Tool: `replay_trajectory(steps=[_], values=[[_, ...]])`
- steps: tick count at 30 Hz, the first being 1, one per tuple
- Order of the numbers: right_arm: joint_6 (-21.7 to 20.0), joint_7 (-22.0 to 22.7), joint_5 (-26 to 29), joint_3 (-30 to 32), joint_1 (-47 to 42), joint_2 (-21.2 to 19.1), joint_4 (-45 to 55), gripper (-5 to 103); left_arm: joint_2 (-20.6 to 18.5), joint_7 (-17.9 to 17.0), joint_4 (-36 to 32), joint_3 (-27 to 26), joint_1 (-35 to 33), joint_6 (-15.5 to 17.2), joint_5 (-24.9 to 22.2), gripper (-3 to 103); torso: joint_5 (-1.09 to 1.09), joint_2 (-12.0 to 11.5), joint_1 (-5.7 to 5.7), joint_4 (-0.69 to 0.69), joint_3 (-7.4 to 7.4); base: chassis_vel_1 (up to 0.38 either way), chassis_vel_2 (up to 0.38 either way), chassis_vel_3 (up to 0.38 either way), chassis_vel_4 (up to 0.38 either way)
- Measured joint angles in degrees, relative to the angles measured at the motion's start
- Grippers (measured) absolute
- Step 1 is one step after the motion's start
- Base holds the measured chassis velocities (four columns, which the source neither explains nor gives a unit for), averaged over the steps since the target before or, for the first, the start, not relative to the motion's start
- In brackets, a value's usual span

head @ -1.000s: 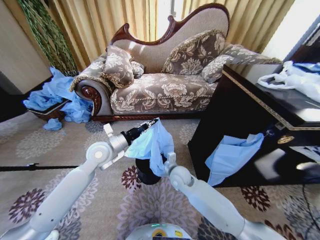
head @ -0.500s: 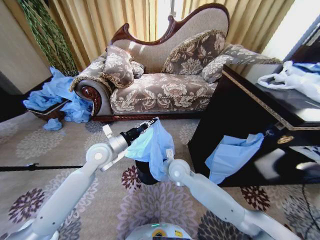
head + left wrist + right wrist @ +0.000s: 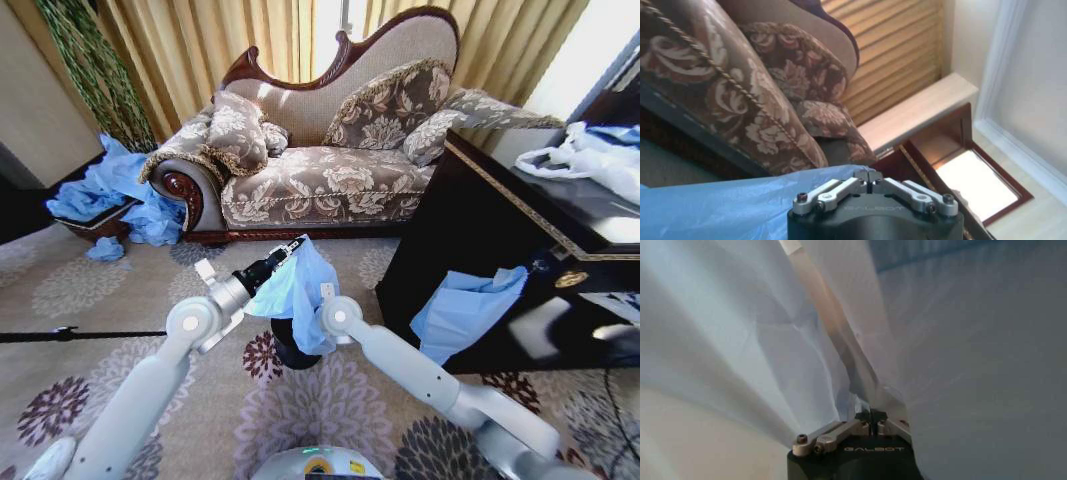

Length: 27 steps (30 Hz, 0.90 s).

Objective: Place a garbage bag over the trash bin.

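Light-blue plastic, thin and wrinkled, is seen bunched above the patterned carpet point(image 3: 90, 290) as the garbage bag point(image 3: 300, 295) is held up between two white arms. The left gripper point(image 3: 297, 243) is raised at the bag's upper far edge, its fingers closed together and pinched on the film, as is confirmed in the left wrist view, where the blue sheet point(image 3: 727, 210) is spread just beside the closed left gripper point(image 3: 869, 176). The right gripper point(image 3: 322, 318) is buried in the bag's near right side; in the right wrist view its fingers point(image 3: 870, 421) are shown drawn together on a fold of the garbage bag point(image 3: 740, 340), which is draped all around them.

The trash bin point(image 3: 285, 350), small, round and black, is stood on the carpet directly below the hanging bag, with its upper part hidden by the plastic. A floral sofa point(image 3: 320, 185) is set at the far side, blue sheeting point(image 3: 120, 195) is heaped at its left end, and a dark cabinet point(image 3: 490, 250) is placed to the right, with a second blue bag point(image 3: 465, 310) hung against its front and white bags point(image 3: 590, 155) laid on its surface.
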State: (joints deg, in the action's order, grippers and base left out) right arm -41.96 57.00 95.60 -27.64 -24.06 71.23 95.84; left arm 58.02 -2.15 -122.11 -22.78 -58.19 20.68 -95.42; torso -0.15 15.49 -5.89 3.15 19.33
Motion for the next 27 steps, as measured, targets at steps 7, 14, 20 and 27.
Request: replay_trajectory(steps=[7, 14, 20, 27], values=[[0.15, 0.34, 1.17, -1.44, 0.59, 2.21, -2.63, 0, 2.43, 0.22, -0.29, -2.24, -3.63, 0.10, 1.08, 0, 0.00, 0.00, 0.00, 0.00, 0.00, 0.000, 0.000, 0.000, 0.000], [0.16, -0.15, -0.72, -1.67, 0.31, 6.23, -7.84, 0, 3.36, 0.45, 1.46, -2.07, -4.27, 0.19, 2.58, 0, 0.00, 0.00, 0.00, 0.00, 0.00, 0.000, 0.000, 0.000, 0.000], [0.17, -1.51, -3.81, -1.25, -1.37, 8.32, -12.62, 0, 3.65, 0.39, 3.40, -0.70, -3.38, 0.12, 3.78, 0, 0.00, 0.00, 0.00, 0.00, 0.00, 0.000, 0.000, 0.000, 0.000], [0.33, -3.66, -8.35, 0.74, -3.50, 10.89, -17.41, 0, 3.66, 0.43, 4.70, 0.87, -2.63, 0.15, 4.56, 0, 0.00, -0.01, 0.00, 0.00, 0.00, 0.000, 0.000, 0.000, 0.000]])
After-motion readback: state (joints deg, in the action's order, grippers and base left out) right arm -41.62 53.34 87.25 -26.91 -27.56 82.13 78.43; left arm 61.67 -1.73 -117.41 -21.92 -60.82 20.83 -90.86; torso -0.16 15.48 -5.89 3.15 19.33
